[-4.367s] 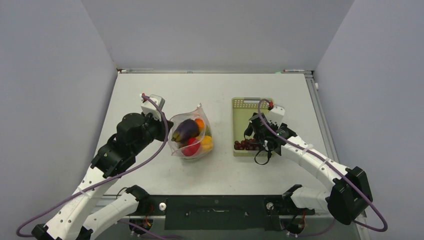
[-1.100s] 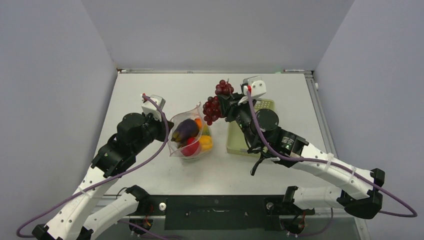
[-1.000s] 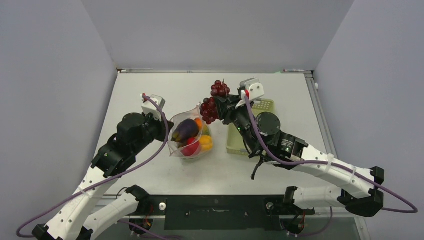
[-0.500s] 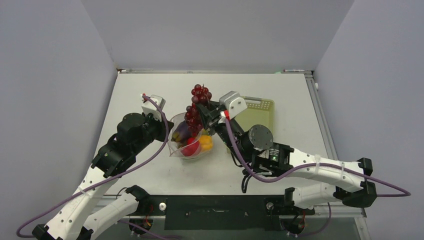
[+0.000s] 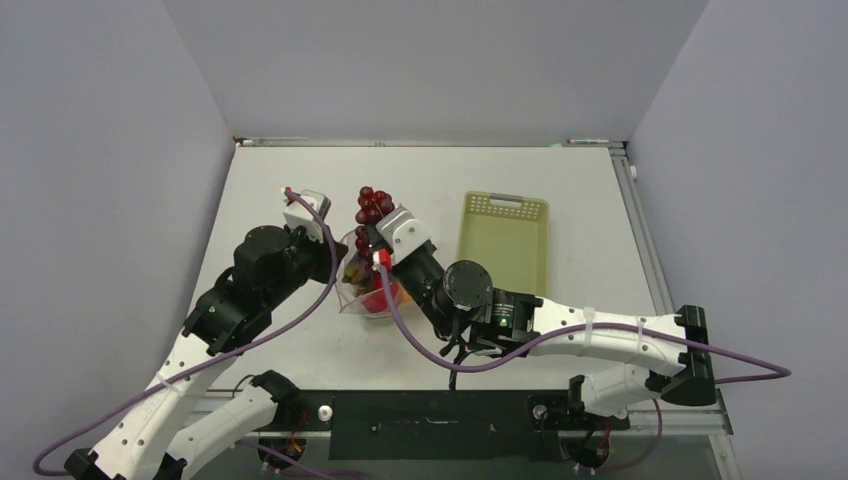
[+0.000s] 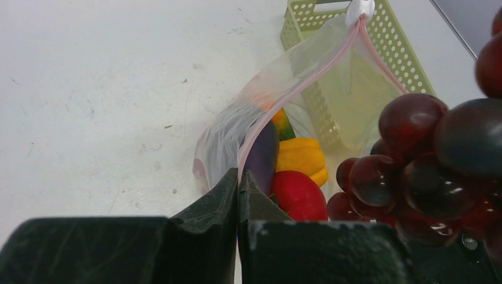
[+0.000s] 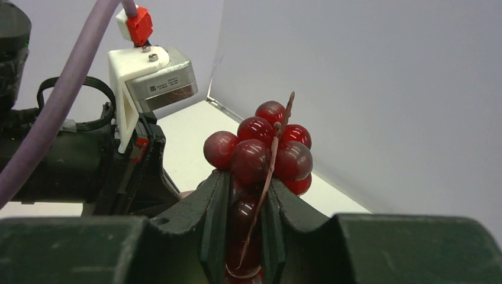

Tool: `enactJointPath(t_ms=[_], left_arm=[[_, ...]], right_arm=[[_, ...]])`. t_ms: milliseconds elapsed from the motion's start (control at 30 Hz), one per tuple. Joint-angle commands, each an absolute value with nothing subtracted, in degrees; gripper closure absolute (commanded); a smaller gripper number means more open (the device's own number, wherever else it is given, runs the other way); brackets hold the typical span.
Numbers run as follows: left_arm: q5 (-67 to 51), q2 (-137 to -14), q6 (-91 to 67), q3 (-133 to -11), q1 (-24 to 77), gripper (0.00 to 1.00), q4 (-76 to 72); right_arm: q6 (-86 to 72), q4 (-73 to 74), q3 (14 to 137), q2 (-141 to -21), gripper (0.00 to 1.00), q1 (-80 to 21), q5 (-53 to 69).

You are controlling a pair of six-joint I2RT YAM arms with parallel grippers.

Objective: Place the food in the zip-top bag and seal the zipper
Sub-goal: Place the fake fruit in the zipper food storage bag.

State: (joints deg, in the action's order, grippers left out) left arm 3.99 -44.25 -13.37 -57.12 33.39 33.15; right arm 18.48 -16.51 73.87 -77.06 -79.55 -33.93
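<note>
Now grapes (image 7: pixel 260 151) in right hand (image 7: pixel 241 220) above bag (image 6: pixel 237 127), no longer over basket (image 5: pixel 505 245)

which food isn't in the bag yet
The dark red grapes, gripped in the right tool near the clear bag; the eggplant, tomato and pepper lie inside it.

The grapes (image 5: pixel 372 205) have travelled from the basket (image 5: pixel 505 250) to above the zip-top bag (image 6: pixel 231 127).

On the bench (image 5: pixel 440 172): clear plastic zip-top bag (image 6: pixel 228 130) left of pale green mesh basket (image 5: pixel 505 245), dark red grapes (image 5: pixel 373 205) above.
</note>
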Motion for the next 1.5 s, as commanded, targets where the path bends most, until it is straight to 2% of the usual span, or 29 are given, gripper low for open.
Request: enactJointPath(t_ms=[0,500,1467], left_arm=[[3.12,-43.59,-13.80,-57.09,33.05,1.00,29.38],[3.13,-43.48,-13.80,-57.11,33.05,1.00,29.39],[2.89,-44.19,-13.80,-57.04,32.98,1.00,29.36]], right_arm=[[23.30,-20.43,73.96,-78.62,0.95,-79.63,-35.71],[29.11,-14.88,70.71,-81.67,0.95,-79.08,-36.34],[18.86,5.46,68.42,-81.38,0.95,-74.30,-25.50]])
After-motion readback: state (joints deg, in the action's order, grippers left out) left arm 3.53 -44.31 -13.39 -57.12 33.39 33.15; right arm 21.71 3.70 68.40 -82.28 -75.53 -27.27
